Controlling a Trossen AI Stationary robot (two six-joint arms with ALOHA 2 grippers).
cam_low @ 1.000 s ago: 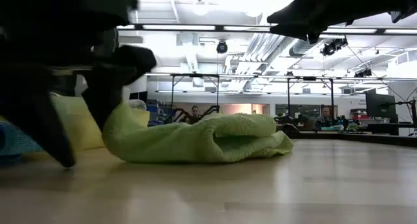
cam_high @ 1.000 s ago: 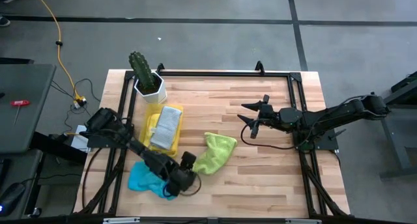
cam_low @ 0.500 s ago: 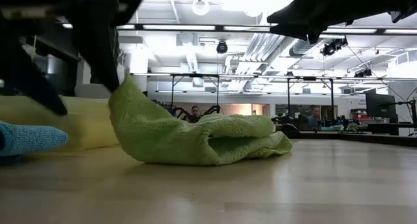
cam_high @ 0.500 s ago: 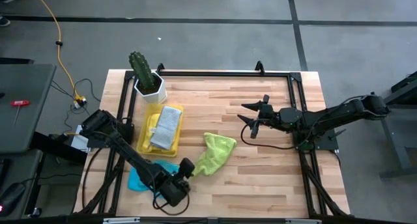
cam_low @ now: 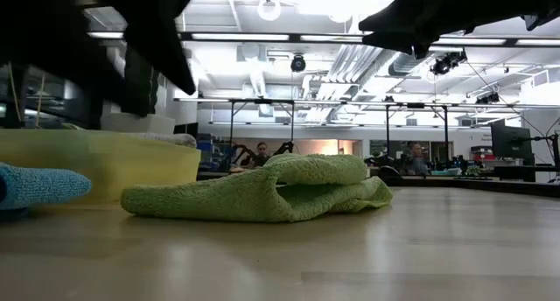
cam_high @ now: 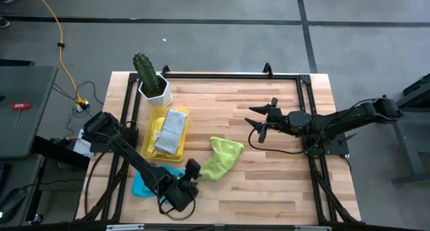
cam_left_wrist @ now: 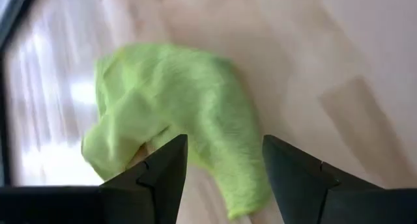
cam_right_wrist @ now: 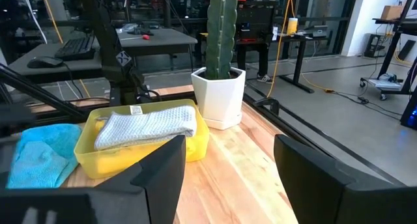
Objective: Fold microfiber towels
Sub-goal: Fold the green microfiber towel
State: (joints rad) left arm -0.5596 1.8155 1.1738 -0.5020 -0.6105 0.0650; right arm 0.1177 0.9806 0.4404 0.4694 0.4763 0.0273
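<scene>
- The worktop (cam_high: 269,157) is a pale wooden slab inside a black frame; both arms reach in over it, and the far room in the low view has no part in the job.
- The left arm stretches along the near left edge. Its gripper (cam_high: 190,179) hangs just above the near end of the green towel (cam_high: 220,158), fingers parted and holding nothing; the left wrist view shows bare wood and green pile between them.
- The right arm waits at the far right, its gripper (cam_high: 262,123) raised well clear of the towels, fingers spread and empty.
- The yellow tray (cam_high: 158,121) sits by the potted cactus (cam_high: 149,76) and carries a grey towel (cam_high: 170,129), folded.
- The green towel lies crumpled near the middle of the worktop, one end drawn toward the left gripper. The blue towel (cam_high: 142,184) is bunched at the near left edge, just beside the left arm.
- Risks, as I judge them: the green towel is lumpy, so a pinch may catch only one layer and drag it into a worse heap. The left arm passes close over the blue towel and could snag it or push it off the edge.
- Hard to make out: the arm covers part of the blue towel, the green towel's corners are lost in its folds, and what lies under the grey towel cannot be told.
</scene>
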